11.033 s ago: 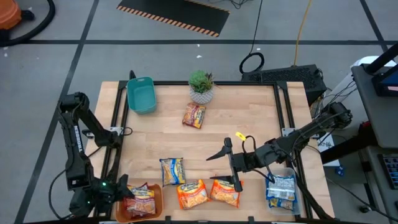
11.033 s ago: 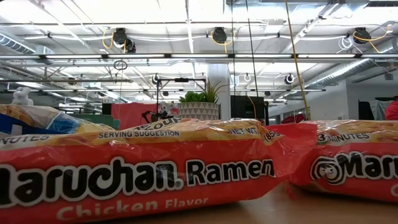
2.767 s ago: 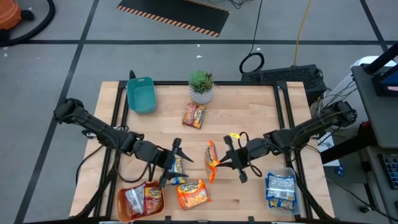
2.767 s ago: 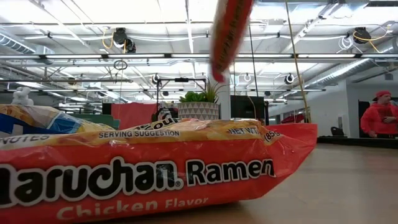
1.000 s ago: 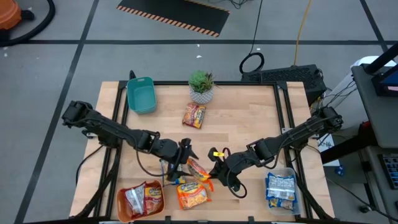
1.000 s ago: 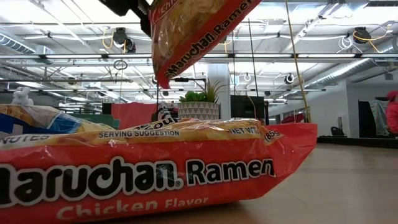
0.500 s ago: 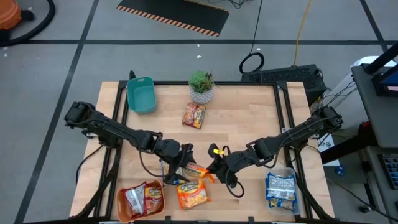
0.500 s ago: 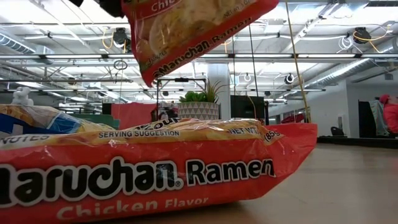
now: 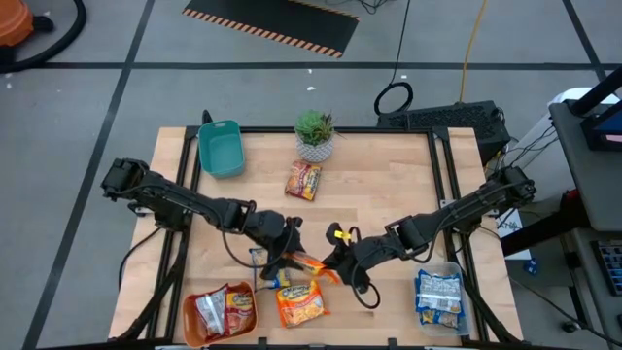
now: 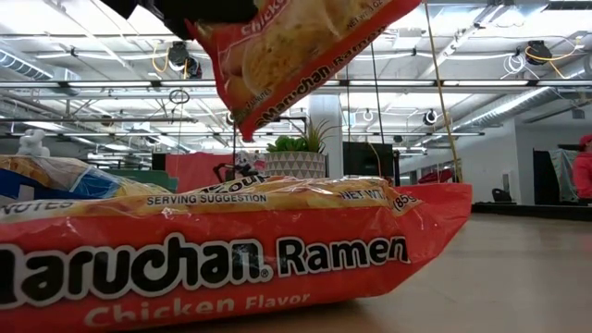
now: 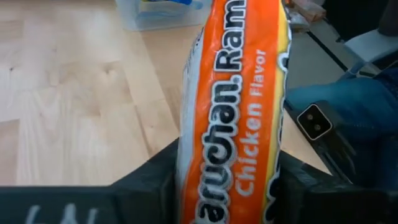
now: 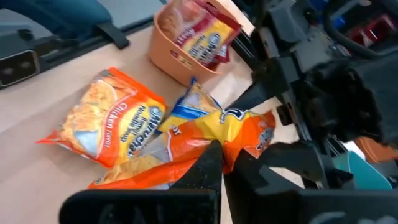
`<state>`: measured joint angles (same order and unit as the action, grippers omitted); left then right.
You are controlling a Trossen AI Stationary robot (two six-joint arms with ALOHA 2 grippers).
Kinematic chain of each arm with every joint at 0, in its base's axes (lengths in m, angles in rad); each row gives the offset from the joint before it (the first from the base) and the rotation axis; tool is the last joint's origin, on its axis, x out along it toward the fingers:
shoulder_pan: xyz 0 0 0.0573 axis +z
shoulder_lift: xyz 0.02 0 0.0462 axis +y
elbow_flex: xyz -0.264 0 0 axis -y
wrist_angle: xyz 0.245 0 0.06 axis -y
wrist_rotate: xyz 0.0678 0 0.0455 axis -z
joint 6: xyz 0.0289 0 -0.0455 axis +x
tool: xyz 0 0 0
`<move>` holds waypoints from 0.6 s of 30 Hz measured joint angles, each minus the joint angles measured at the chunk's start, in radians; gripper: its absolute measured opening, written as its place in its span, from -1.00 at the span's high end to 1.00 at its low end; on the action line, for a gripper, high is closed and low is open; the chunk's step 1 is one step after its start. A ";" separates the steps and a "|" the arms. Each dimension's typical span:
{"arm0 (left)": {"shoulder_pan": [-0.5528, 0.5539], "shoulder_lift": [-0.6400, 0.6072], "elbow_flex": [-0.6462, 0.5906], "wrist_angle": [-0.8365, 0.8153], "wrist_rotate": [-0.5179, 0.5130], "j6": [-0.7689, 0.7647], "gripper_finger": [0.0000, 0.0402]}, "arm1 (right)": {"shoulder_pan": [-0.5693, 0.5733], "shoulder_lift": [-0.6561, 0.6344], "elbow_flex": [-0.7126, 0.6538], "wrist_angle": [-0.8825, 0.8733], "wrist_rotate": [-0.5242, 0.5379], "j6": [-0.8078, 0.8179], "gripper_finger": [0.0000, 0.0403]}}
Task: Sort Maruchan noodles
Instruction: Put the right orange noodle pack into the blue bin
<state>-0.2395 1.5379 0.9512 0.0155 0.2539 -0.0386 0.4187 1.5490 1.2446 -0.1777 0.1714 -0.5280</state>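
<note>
Your high cam looked straight down on the whole table [image 9: 389,185]. Low cam sat at tabletop level, nearly against an orange packet [image 10: 213,250], facing the room. Both wrist cams looked close along their fingers and shared the held orange packet [image 11: 233,118] with high.

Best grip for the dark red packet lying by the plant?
Probably straight from above, pinching across its narrower width: the dark red packet lies flat, and the plant stands close to one end. The left gripper and right gripper both hold the orange packet.
</note>
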 joint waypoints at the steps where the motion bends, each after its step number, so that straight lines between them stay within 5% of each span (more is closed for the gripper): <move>1: 0.003 0.000 0.000 -0.004 0.000 0.004 0.19 | 0.000 0.000 0.000 0.000 0.015 0.012 1.00; 9: 0.004 -0.001 0.000 -0.028 -0.027 0.026 0.33 | 0.000 0.000 -0.001 0.014 0.079 0.077 0.94; 18: 0.005 -0.084 0.000 -0.130 -0.093 0.025 0.34 | 0.008 -0.040 -0.001 0.025 0.255 0.205 0.43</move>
<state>-0.2340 1.4543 0.9508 -0.1148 0.1609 -0.0139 0.4271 1.5086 1.2434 -0.1525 0.4263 -0.3232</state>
